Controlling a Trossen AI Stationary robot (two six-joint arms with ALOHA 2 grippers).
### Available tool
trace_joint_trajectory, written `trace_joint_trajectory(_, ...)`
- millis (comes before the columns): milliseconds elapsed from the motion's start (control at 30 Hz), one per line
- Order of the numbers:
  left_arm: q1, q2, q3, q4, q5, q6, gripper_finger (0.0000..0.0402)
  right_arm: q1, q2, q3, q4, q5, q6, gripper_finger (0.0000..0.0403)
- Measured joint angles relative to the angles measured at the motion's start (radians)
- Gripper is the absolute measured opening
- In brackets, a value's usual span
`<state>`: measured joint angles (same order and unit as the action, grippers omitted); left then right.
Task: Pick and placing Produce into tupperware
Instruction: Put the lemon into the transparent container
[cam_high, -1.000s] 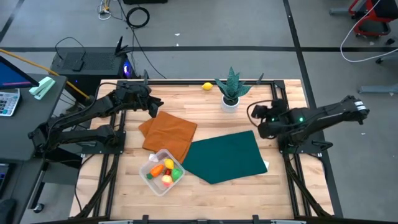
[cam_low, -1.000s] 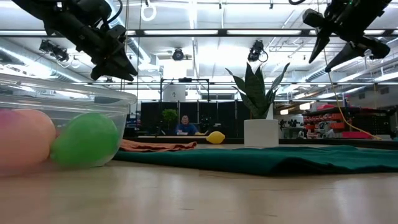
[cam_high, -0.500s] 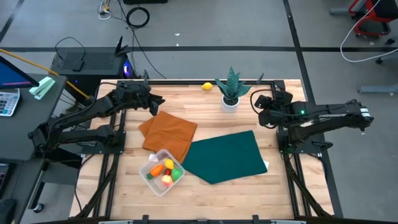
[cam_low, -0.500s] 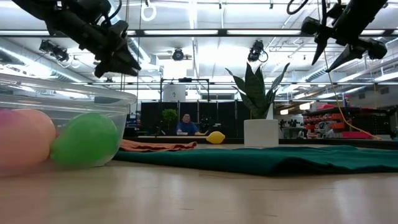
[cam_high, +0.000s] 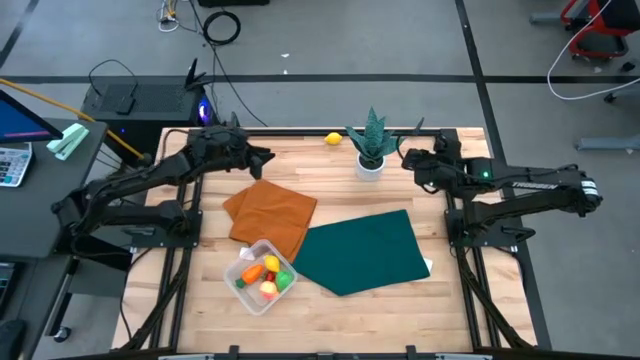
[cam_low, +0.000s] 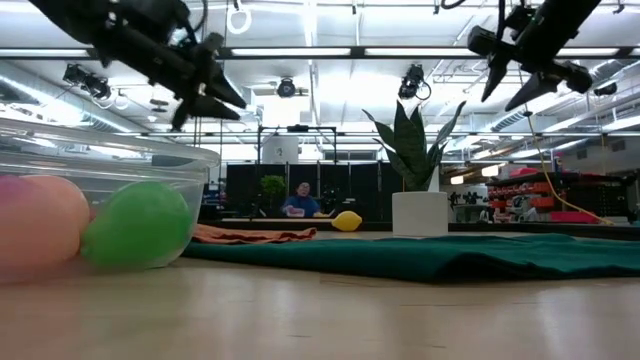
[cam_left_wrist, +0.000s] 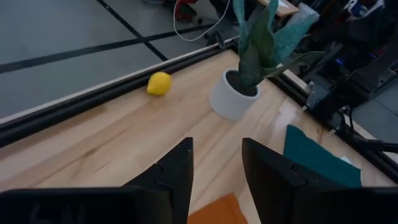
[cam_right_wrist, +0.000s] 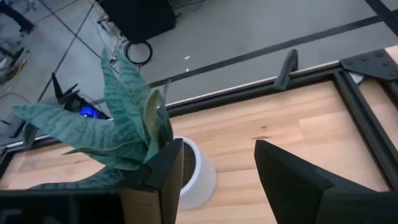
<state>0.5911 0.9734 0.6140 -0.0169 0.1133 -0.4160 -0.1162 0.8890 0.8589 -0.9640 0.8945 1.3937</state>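
Observation:
The clear tupperware tub (cam_high: 261, 276) stands near the front left of the table and holds several produce pieces; a green one (cam_low: 140, 225) and a peach one (cam_low: 40, 225) show through its wall (cam_low: 150, 160). A yellow lemon (cam_high: 333, 139) lies at the table's far edge, also in the left wrist view (cam_left_wrist: 159, 83). My left gripper (cam_high: 262, 157) hangs open and empty above the table, left of the lemon (cam_left_wrist: 216, 165). My right gripper (cam_high: 408, 157) hangs open and empty just right of the potted plant (cam_right_wrist: 217, 162).
A spiky green plant in a white pot (cam_high: 370, 148) stands at the far middle, between the two grippers. An orange cloth (cam_high: 270, 218) and a dark green cloth (cam_high: 365, 250) lie flat mid-table. A person (cam_low: 296, 200) sits far behind the table.
My left gripper has moved toward the far edge and to the right, toward the lemon. My right gripper has moved toward the far edge, up beside the plant. Both stay open and empty. The produce and the tub have not moved.

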Motion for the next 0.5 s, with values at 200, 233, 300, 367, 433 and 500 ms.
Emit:
trace_joint_trajectory(200,0.001,0.201,0.056,0.188,0.022,0.019,0.0154,-0.072,0.0,0.0,0.078,-0.092,-0.149,0.0165)
trace_joint_trajectory(233,0.002,0.239,0.082,0.201,0.022,0.04,0.0155,-0.081,0.0,0.0,0.088,-0.106,-0.169,0.0165)
trace_joint_trajectory(300,0.002,0.319,0.154,0.201,0.022,0.099,0.0156,-0.094,-0.002,0.0,0.1,-0.125,-0.2,0.0165)
trace_joint_trajectory(367,0.002,0.401,0.235,0.195,0.023,0.169,0.0158,-0.103,-0.009,0.0,0.11,-0.142,-0.226,0.0165)
trace_joint_trajectory(433,0.002,0.476,0.328,0.165,0.023,0.252,0.0158,-0.109,-0.018,0.0,0.109,-0.148,-0.248,0.0165)
trace_joint_trajectory(500,0.002,0.549,0.426,0.122,0.023,0.346,0.0158,-0.111,-0.03,0.0,0.109,-0.15,-0.267,0.0165)
